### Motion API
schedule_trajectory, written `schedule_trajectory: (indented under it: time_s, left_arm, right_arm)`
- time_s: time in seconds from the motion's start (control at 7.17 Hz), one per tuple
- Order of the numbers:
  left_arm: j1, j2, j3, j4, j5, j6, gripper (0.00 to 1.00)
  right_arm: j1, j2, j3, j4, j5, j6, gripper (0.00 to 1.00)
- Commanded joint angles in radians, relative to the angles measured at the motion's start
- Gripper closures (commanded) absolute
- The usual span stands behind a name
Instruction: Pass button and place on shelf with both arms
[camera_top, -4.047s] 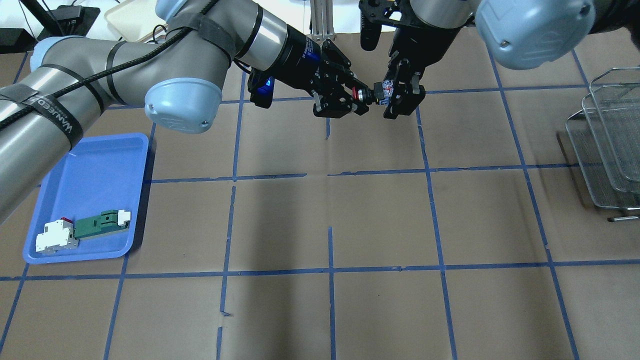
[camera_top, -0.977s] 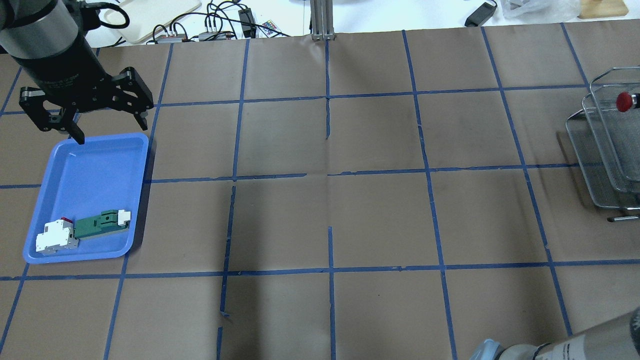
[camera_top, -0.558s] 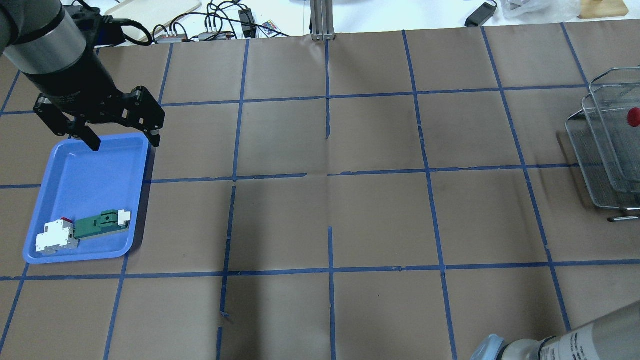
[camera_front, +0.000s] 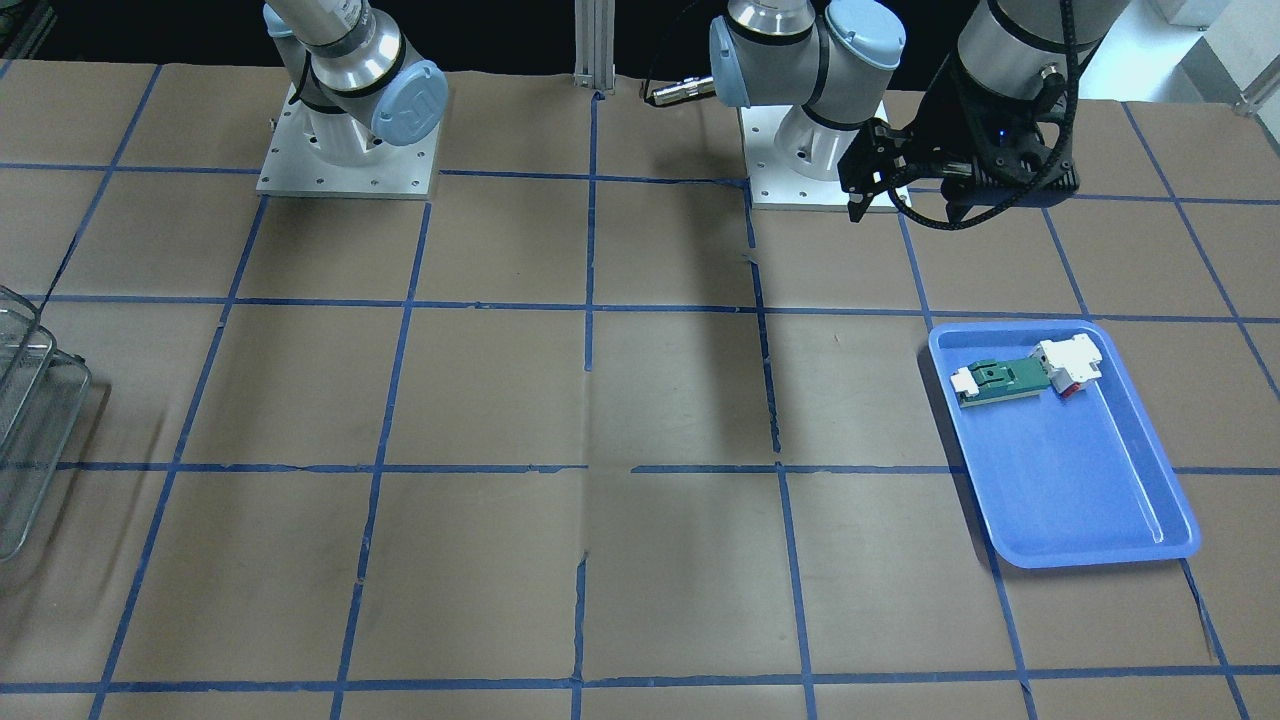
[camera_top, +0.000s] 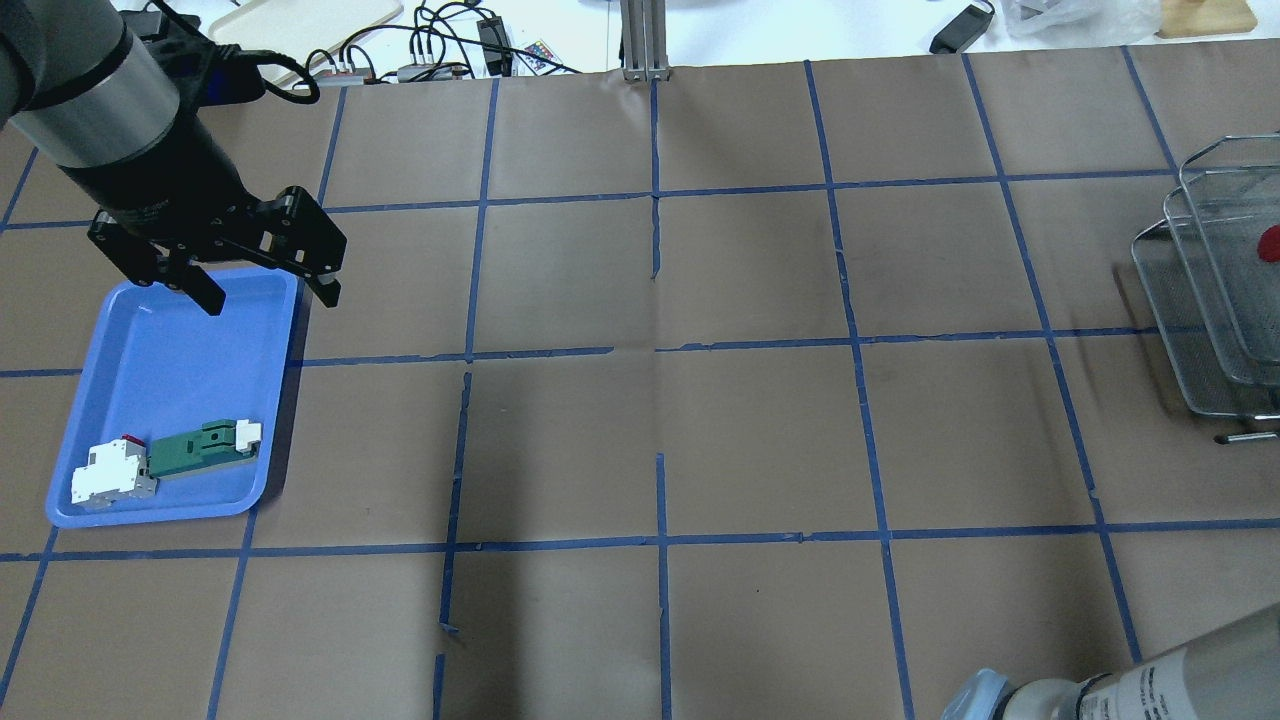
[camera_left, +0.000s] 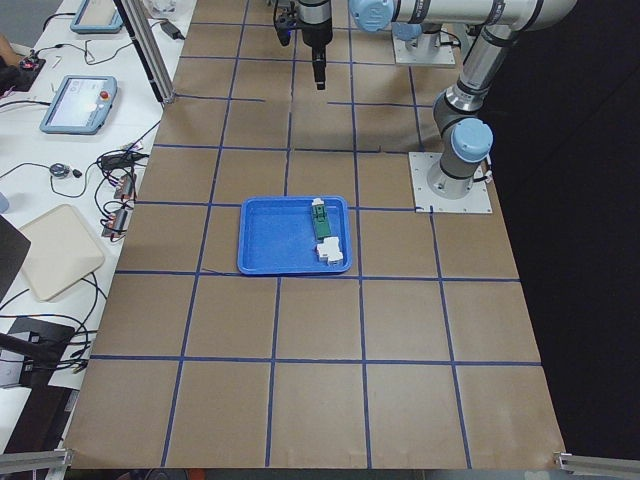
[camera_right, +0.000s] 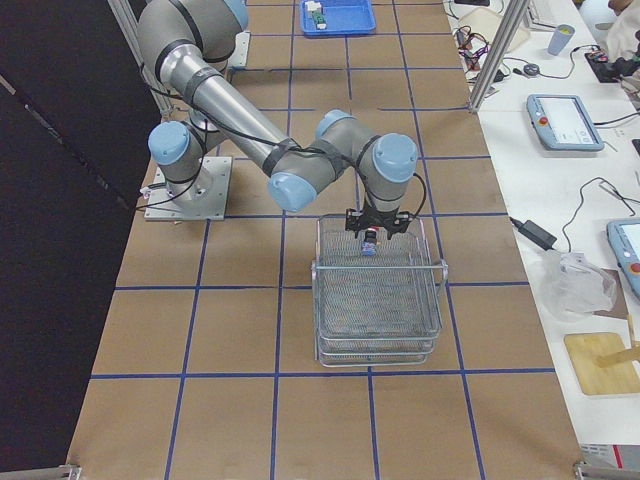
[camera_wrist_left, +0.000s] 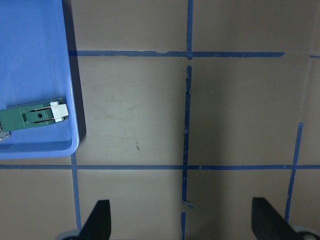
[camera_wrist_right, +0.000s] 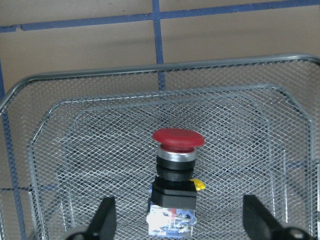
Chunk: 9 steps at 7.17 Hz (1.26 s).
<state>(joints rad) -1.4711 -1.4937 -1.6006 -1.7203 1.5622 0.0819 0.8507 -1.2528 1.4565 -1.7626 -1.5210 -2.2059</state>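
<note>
The button (camera_wrist_right: 173, 176), with red cap, black collar and blue-and-white block, sits on the mesh of the shelf (camera_wrist_right: 160, 65). My right gripper (camera_wrist_right: 179, 217) is open around it, with both fingers clear of it. In the exterior right view that gripper (camera_right: 372, 226) hangs over the shelf's top tier (camera_right: 380, 300) with the button (camera_right: 368, 243) under it. Overhead, only the red cap (camera_top: 1270, 240) shows in the shelf (camera_top: 1200, 300) at the right edge. My left gripper (camera_top: 272, 298) is open and empty over the table beside the blue tray (camera_top: 150, 360). It also shows in the left wrist view (camera_wrist_left: 181, 220).
The blue tray (camera_front: 1090, 500) holds a green-and-white flat part (camera_top: 205, 447) and a white block with red (camera_top: 112, 472) at its near end. Cables and devices (camera_top: 450, 45) lie past the table's far edge. A right arm link (camera_top: 1150, 680) crosses the near right corner.
Four seconds ago both grippers held the button over the table's far middle. In the last second my left gripper moved right and nearer over the table, and the red cap shifted within the shelf.
</note>
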Motion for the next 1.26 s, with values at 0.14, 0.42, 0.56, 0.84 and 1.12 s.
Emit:
schedule_trajectory:
  time_s: [0.14,0.42,0.56,0.84,1.12]
  left_arm:
    - [0.003,0.0,0.001,0.005,0.001,0.001,0.0]
    - [0.003,0.0,-0.001,0.004,0.001,-0.001,0.0]
    - [0.003,0.0,-0.001,0.004,0.001,-0.001,0.0]
    - [0.003,-0.002,-0.001,0.001,0.001,0.001,0.0]
    - [0.003,-0.002,-0.001,0.002,0.001,-0.001,0.0]
  right_arm:
    - [0.162,-0.167,0.001,0.167,-0.001,0.273,0.0]
    - [0.368,-0.268,0.004,0.27,0.005,0.624,0.0]
    - [0.501,-0.302,0.019,0.258,-0.008,0.816,0.0]
    - [0.675,-0.307,0.022,0.255,-0.004,1.194,0.0]
    - [0.738,-0.3,0.022,0.247,-0.005,1.554,0.0]
